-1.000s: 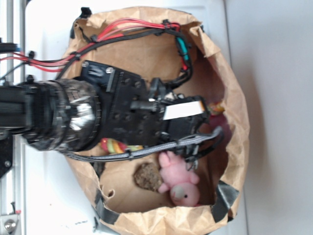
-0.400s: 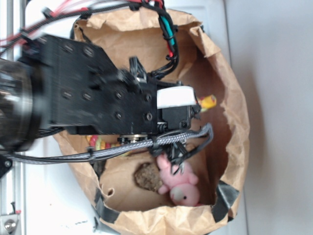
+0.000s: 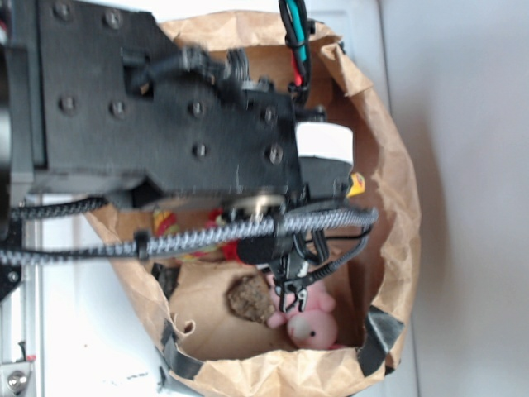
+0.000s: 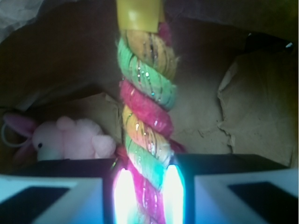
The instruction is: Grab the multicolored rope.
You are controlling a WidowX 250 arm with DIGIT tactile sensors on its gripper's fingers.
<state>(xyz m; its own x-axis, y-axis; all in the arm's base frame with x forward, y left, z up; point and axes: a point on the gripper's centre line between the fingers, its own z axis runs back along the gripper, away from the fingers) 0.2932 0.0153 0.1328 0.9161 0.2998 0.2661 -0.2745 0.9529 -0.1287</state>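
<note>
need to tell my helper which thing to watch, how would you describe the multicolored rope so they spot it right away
Look inside the brown paper bag, under the big black robot arm. The multicolored rope is the thick twisted cord running between the gripper fingers, beside the pink plush toy. Only it is striped pink-red, yellow and light green; the plush is plain pink and the cable grey-black.

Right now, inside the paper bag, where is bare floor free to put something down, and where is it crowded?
Free: the bag floor left of the brown lump, toward the near wall, and the brown paper right of the multicolored rope in the wrist view. Crowded: the centre, where the gripper clamps the rope, and the corner with the pink plush toy touching the lump.
</note>
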